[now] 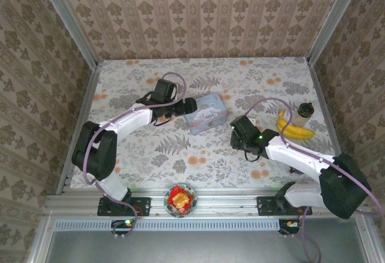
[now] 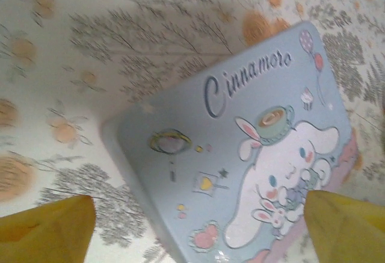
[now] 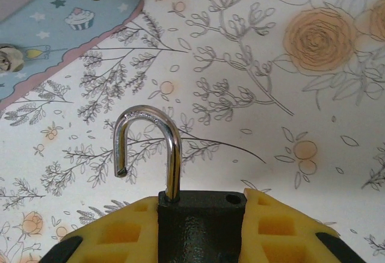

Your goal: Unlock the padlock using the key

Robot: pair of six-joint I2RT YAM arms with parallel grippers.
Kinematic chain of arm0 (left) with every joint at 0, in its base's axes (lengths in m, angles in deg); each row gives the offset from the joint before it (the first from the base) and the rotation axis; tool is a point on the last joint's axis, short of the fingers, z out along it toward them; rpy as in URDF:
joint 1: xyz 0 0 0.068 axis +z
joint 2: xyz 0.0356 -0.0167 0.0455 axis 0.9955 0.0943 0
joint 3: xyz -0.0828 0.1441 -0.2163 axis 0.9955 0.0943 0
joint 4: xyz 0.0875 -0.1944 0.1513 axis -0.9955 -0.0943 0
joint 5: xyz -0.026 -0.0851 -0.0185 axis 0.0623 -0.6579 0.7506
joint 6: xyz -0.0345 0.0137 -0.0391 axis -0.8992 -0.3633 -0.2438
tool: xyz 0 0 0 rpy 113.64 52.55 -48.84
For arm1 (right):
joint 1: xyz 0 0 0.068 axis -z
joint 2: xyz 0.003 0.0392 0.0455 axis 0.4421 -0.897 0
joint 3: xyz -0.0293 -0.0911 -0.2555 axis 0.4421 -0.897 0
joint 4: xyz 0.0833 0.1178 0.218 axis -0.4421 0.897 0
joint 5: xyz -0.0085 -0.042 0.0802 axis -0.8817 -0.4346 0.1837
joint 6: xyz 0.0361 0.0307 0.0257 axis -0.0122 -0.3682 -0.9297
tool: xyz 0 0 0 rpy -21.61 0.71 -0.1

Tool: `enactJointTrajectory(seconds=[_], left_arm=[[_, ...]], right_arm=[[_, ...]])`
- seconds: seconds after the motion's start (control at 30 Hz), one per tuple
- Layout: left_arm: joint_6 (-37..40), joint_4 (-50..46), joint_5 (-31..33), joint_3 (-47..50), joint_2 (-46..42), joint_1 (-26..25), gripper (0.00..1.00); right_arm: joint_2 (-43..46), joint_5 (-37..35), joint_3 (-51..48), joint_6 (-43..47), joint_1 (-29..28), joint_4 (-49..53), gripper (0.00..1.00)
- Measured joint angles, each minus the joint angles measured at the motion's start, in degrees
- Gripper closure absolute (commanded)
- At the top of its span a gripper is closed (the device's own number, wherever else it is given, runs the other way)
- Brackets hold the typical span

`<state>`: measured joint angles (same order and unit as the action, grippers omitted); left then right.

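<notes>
Gripping the small dark squarish padlock (image 3: 201,224) by its body, the right jaws are clenched on it, with yellow ribbed pads (image 3: 120,233) pressed to either flank. The right wrist view gives detail too small to read from above. The thin bright metal shackle (image 3: 147,121) stands upright ahead of the jaws, one leg seated in the body and its other end hanging free of it. A small round hole shows in the body's top, towards the other pad.

The left jaws are released. In the left wrist view their two yellow fingertips (image 2: 48,227) sit at opposite lower corners, spread wide. Ahead of them, reaching partly between them, the pale blue rectangular tin (image 2: 240,154) printed with a white cartoon puppy lies flat on the flower-printed desk (image 2: 90,46). I cannot tell whether either fingertip touches its edge.

The top view adds the layout. The tin sits just ahead of the left jaws and near the right pair, but apart from it. Behind and to the right of the right jaws, a yellow banana (image 1: 295,130) and a small dark-capped bottle (image 1: 305,112) lie close together. Bare desk runs from the right jaws to the tin's corner, and more opens beyond the tin up to the patterned walls (image 1: 198,16) that close three sides.

The padlock's lower body is cut off by the picture's bottom edge. A small pale lump (image 3: 9,58) on the tin is cut by the left edge and too blurred to name. A round red-and-yellow thing (image 1: 180,198) on the near rail is also hard to make out.
</notes>
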<state>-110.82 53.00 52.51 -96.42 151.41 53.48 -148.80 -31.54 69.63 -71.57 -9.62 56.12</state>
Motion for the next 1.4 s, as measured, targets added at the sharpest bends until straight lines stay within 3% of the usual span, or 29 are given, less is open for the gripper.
enactJointTrajectory(seconds=[0.13, 0.27, 0.53, 0.73, 0.9, 1.17, 1.3, 1.4], left_arm=[[-1.4, 1.6, -3.5, -0.3, 4.1, -0.3, 0.27], [-2.1, 2.0, -6.1, -3.1, 8.8, 0.2, 0.30], [-5.3, 7.5, -11.6, -11.8, 16.6, 2.8, 0.31], [-7.5, 9.6, -12.8, -13.2, 18.0, 3.5, 0.27], [-8.8, 11.6, -12.7, -9.0, 15.9, 4.5, 0.19], [-9.9, 12.7, -10.3, 1.7, 5.9, 10.8, 0.11], [-10.0, 13.4, -9.2, 5.7, 1.1, 13.3, 0.03], [-10.0, 13.5, -8.2, 8.5, -1.9, 15.1, 0.00]], right_arm=[[-3.0, 1.2, 2.0, 1.2, 0.0, 0.1, 1.00], [-5.6, 2.6, 3.3, 1.9, 0.0, 0.1, 1.00], [-10.9, 4.3, 5.7, 2.7, -0.2, 0.0, 1.00], [-13.8, 4.8, 7.5, 2.8, -1.2, 0.0, 0.98], [-15.4, 5.4, 8.9, 2.8, -1.9, 0.0, 0.92], [-18.7, 5.6, 9.6, 3.4, -2.8, 1.1, 0.85], [-20.7, 5.5, 10.9, 3.4, -3.7, 2.4, 0.76], [-21.5, 5.4, 11.9, 3.3, -4.2, 3.2, 0.64]])
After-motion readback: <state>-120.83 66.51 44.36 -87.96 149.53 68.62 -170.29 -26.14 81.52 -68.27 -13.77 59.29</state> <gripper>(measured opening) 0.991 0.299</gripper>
